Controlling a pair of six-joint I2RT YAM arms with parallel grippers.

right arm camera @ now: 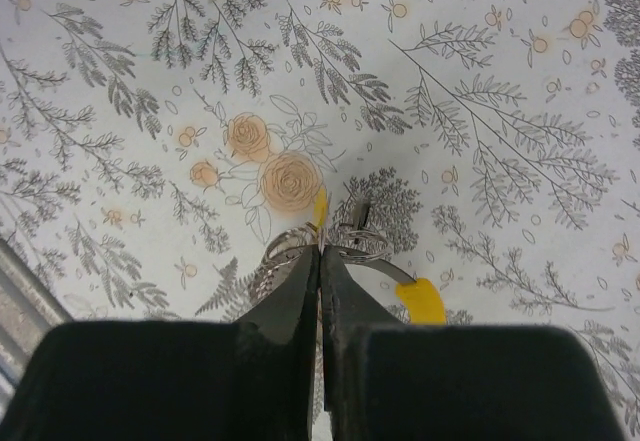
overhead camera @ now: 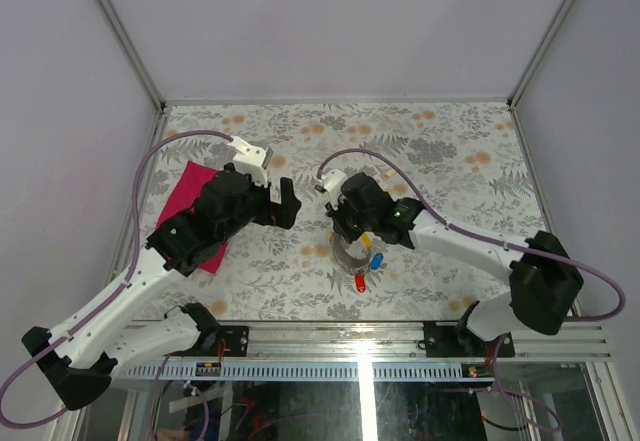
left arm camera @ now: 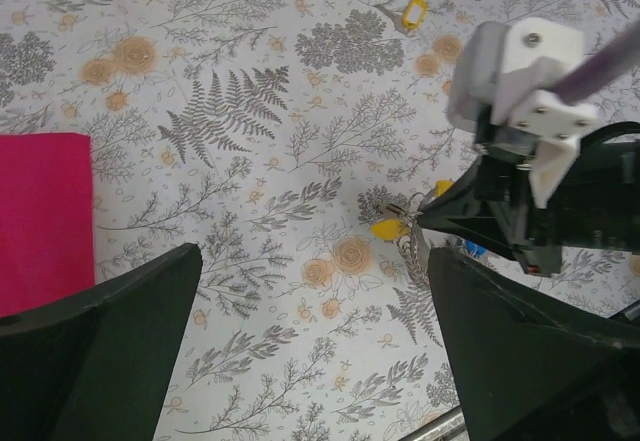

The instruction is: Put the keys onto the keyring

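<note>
My right gripper (right arm camera: 320,251) is shut, its tips pinching the wire of the grey metal keyring (right arm camera: 372,243) well above the floral cloth. A yellow-capped key (right arm camera: 424,301) hangs on the ring to the right of the tips, and a second yellow cap (right arm camera: 320,207) shows just beyond them. From above, the keyring (overhead camera: 346,254) sits under the right gripper (overhead camera: 343,233), with a yellow key (overhead camera: 367,239), a blue key (overhead camera: 376,260) and a red key (overhead camera: 361,282) beside it. My left gripper (left arm camera: 315,361) stands wide open and empty, left of the ring (left arm camera: 410,251).
A red cloth (overhead camera: 195,211) lies at the left under the left arm. One more yellow key (left arm camera: 414,11) lies apart on the far side of the floral table cover (overhead camera: 450,151). A metal rail (overhead camera: 400,331) runs along the near edge.
</note>
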